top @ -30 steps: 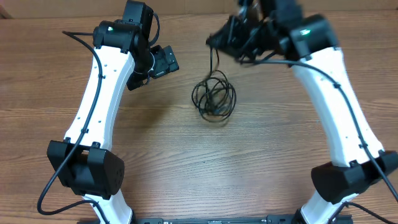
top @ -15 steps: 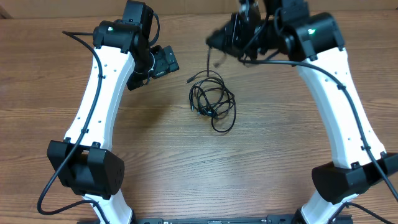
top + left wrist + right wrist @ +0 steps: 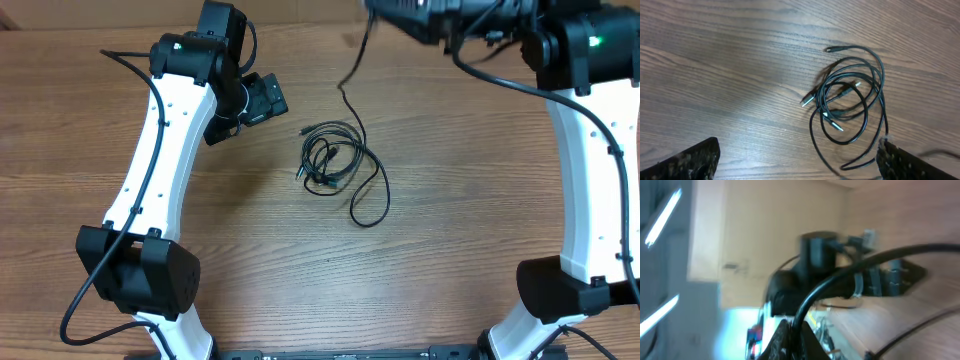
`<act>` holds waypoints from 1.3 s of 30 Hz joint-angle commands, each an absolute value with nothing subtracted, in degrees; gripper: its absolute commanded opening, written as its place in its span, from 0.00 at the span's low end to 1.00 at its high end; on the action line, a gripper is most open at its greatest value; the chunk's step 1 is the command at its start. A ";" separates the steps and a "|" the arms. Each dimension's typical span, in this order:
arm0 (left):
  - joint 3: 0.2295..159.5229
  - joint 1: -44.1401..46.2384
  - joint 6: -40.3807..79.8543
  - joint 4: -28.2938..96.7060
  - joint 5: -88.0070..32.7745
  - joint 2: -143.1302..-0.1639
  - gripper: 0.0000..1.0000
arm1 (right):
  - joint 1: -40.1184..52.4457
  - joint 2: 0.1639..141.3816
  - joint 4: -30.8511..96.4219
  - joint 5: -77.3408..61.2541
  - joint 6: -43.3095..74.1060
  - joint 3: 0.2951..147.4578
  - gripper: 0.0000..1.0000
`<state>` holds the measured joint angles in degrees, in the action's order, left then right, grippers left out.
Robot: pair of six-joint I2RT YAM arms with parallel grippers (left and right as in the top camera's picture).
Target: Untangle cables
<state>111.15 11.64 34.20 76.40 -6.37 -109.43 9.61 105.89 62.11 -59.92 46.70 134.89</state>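
The cables (image 3: pixel 330 162) lie as a loose black bundle on the wooden table, with small plug ends showing and one loop trailing toward the front right. In the left wrist view the bundle (image 3: pixel 850 105) lies ahead of the fingers. One strand (image 3: pixel 347 85) rises from the bundle to my right gripper (image 3: pixel 380 12), which is blurred, raised at the far edge and shut on it. The right wrist view shows the jaws (image 3: pixel 794 339) pinched on this black cable (image 3: pixel 840 277). My left gripper (image 3: pixel 262 100) is open and empty, left of the bundle, its fingers (image 3: pixel 800 165) spread wide.
The wooden table (image 3: pixel 250 250) has a far edge against a tan wall (image 3: pixel 300 10). Both white arms stand on black bases at the front corners, left (image 3: pixel 140 275) and right (image 3: pixel 565 285). Thicker black arm cables run along the arms.
My right gripper has risen and moved right with the strand, drawing it out of the bundle. The bundle has loosened and a loop has spread to the front right. The left arm is still.
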 commanded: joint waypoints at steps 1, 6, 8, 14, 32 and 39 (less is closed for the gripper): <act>111.37 11.81 34.72 76.44 -5.78 -109.75 1.00 | 10.61 105.67 66.61 -49.41 43.81 135.33 0.04; 111.37 11.81 34.72 76.44 -5.78 -109.75 1.00 | 12.14 105.67 70.57 -48.88 41.91 135.33 0.04; 111.37 11.81 34.72 76.44 -5.78 -109.75 1.00 | 12.21 105.67 71.07 -48.86 41.91 135.33 0.04; 111.37 11.81 34.72 76.44 -5.78 -109.75 1.00 | 12.19 105.67 71.09 -46.94 41.91 135.33 0.04; 111.09 18.24 4.89 68.55 -33.76 -112.18 1.00 | 12.14 105.67 66.28 -39.48 55.66 135.33 0.04; 111.04 20.58 -3.86 64.07 -41.19 -114.65 1.00 | 10.48 105.67 62.06 -42.24 68.14 135.35 0.04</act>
